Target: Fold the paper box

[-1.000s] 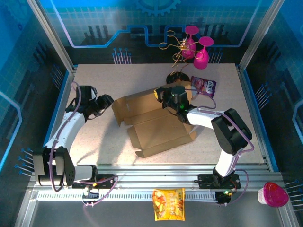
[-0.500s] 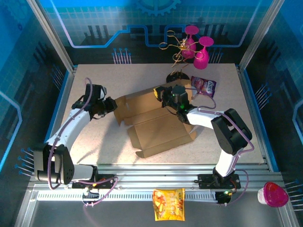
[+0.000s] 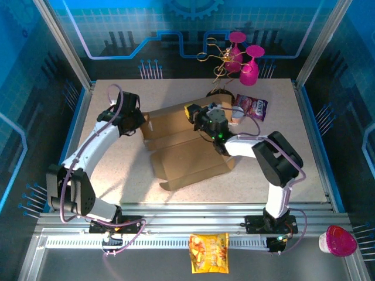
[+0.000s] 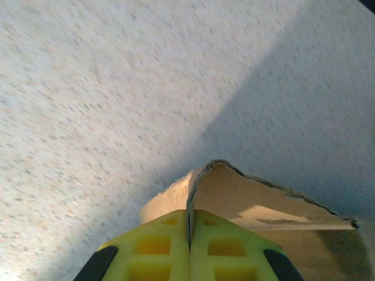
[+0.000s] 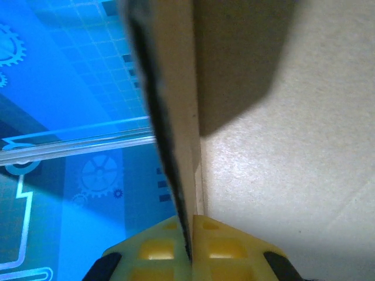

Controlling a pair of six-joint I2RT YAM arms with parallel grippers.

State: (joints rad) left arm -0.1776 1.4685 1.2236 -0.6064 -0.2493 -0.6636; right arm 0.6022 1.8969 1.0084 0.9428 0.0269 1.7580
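Observation:
The paper box is a brown cardboard cut-out lying mid-table, its far part raised off the surface. My left gripper is shut on the box's left flap, whose thin edge runs between the yellow fingers. My right gripper is shut on the box's far upright panel, the panel's edge clamped between its yellow fingers. The inner face of the cardboard spreads to the right of that panel.
A purple snack packet lies at the back right of the table. Behind it stands a gold wire rack with pink glasses. A yellow snack bag and a pink cup sit beyond the near rail.
My left arm has swung in toward the box and closed on its left flap. The right gripper shifted left, and the box's far part has lifted and slid left with it.

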